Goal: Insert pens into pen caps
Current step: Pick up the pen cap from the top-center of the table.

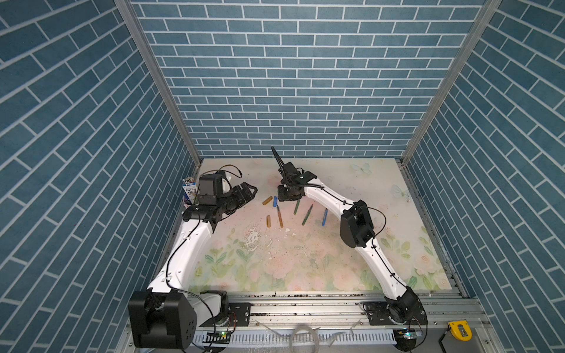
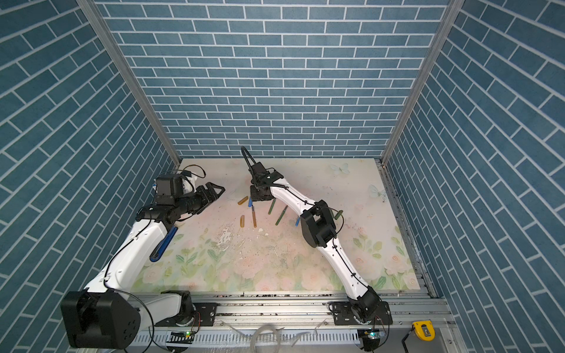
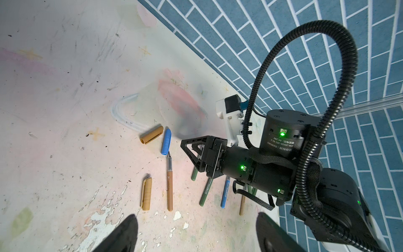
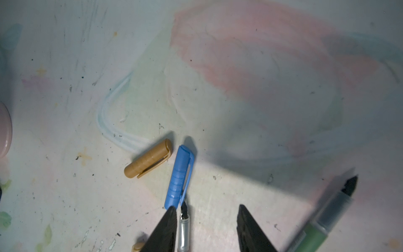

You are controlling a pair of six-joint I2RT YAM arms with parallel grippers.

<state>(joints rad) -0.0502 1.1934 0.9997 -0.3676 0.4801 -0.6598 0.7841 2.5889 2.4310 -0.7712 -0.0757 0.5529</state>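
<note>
Right gripper (image 4: 207,220) parted, empty, beside blue cap (image 4: 178,176); left gripper (image 3: 198,231) wide, empty; carton (image 1: 189,192) holds pencils (image 1: 188,179)

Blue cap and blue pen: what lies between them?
A dark green pen, then a second green pen, between blue cap and blue pen; both top views show it.

Matt printed sheet on worktop (image 1: 367,183), scuffed, scratched, print flaking to white toward the middle. Matt plastic on blue cap (image 4: 180,174) and golden-brown cap (image 4: 148,162), ribbed bands, smooth clips. Same matt finish on golden-brown pen (image 3: 169,192) barrel, clear glossy section behind dark tip. Matt green plastic on green pen (image 4: 322,220), smoky translucent section. Matt black plastic fingers (image 4: 165,231) on right gripper (image 4: 206,207). Corrugated black plastic conduit (image 3: 262,71). Glossy white plastic arm shells (image 1: 183,250). Bare ribbed aluminium rails (image 1: 305,305) along worktop's near edge.
</note>
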